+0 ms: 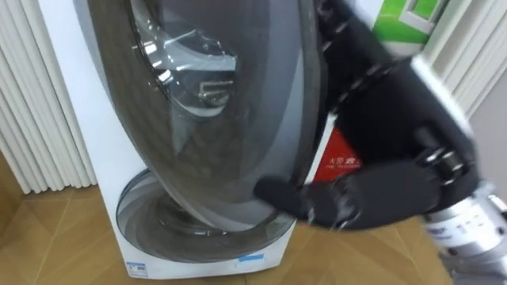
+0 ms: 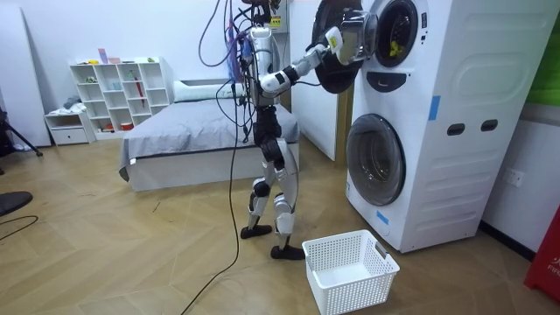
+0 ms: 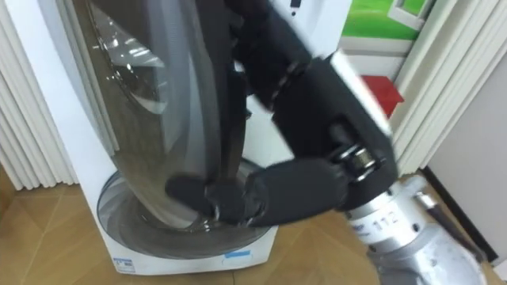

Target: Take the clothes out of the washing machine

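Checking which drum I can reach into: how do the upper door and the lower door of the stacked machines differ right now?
The upper door stands swung open, while the lower door is shut flat against its machine. The right hand is open against the upper door's rim; nothing touches the lower door. The upper door is level with the robot's head, the lower door level with its legs. Both are round, with a dark rim and a glass window.
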Robot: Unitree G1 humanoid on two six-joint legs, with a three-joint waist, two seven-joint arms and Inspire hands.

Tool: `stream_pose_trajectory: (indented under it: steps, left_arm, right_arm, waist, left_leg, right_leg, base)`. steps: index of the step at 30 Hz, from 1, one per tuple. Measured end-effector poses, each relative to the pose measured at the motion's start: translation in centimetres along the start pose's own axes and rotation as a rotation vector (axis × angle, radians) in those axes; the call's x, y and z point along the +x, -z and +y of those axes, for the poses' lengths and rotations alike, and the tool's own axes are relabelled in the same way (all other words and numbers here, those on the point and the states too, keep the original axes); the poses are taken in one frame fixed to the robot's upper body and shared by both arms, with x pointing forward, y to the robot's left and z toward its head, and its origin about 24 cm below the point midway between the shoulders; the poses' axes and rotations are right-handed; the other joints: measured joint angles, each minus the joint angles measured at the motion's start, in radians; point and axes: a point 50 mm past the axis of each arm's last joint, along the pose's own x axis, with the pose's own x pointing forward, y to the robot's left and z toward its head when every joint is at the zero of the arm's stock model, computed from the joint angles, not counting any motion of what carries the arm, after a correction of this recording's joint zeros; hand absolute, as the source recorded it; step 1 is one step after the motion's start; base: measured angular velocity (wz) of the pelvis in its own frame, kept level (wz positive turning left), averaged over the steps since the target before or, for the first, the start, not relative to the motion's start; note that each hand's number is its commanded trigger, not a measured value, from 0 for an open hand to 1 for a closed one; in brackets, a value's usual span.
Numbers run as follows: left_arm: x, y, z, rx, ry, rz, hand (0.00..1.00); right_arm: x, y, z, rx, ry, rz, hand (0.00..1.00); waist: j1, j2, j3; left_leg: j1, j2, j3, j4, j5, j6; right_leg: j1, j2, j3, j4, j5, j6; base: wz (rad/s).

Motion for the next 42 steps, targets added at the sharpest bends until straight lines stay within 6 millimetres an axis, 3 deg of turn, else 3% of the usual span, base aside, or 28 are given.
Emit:
stream_pose_trajectory:
  steps: [9, 18, 23, 28, 32, 42]
  left_arm:
    - [0.2, -0.8, -0.1, 0.011, 0.016, -0.024, 0.00]
    - [0.2, -1.0, 0.0, 0.013, 0.013, -0.026, 0.00]
    - [0.2, -1.1, 0.0, 0.019, 0.015, -0.029, 0.00]
    - [0.3, -1.4, 0.0, 0.034, 0.018, -0.036, 0.00]
    - [0.3, -1.4, -0.1, 0.034, 0.020, -0.036, 0.00]
    - [0.6, -2.3, 0.3, 0.043, 0.012, -0.044, 0.00]
  right_arm:
    - [0.0, 0.1, 0.3, 0.008, -0.038, 0.006, 0.00]
    - [0.5, 0.6, 1.3, 0.023, -0.092, 0.015, 0.00]
    - [2.2, 1.2, 3.4, 0.094, -0.193, -0.019, 0.00]
    - [3.7, 1.3, 5.1, 0.123, -0.330, -0.041, 0.00]
    - [4.1, 1.4, 5.7, 0.132, -0.386, -0.047, 0.00]
    - [4.2, 2.9, 6.0, 0.174, -0.387, 0.001, 0.00]
  waist:
    - [0.004, -0.011, -0.0123]
    - [0.080, -0.025, -0.0184]
    - [0.145, -0.040, -0.0111]
    - [0.189, -0.047, -0.0083]
    - [0.205, -0.046, -0.0078]
    - [0.218, -0.051, -0.0027]
  left_leg:
    - [0.000, -0.001, -0.002, 0.001, 0.000, 0.000]
    - [-0.003, -0.001, -0.007, 0.015, 0.009, -0.008]
    - [-0.009, 0.000, -0.018, 0.015, 0.018, -0.017]
    - [-0.037, -0.006, -0.076, 0.019, 0.027, -0.015]
    - [-0.043, -0.009, -0.098, 0.016, 0.030, -0.011]
    - [-0.035, -0.020, -0.118, 0.006, 0.025, 0.008]
  right_leg:
    - [0.000, -0.009, -0.006, 0.003, -0.001, 0.000]
    - [0.003, -0.015, -0.019, 0.006, 0.003, -0.010]
    - [0.004, -0.014, -0.020, 0.001, 0.003, -0.010]
    - [0.004, -0.028, -0.065, -0.001, 0.002, -0.011]
    - [0.005, -0.034, -0.082, 0.001, 0.002, -0.015]
    - [0.021, -0.049, -0.102, 0.000, -0.012, 0.007]
  base:
    - [0.00]
    - [0.01]
    - [0.06]
    - [0.31]
    - [0.17]
    - [0.07]
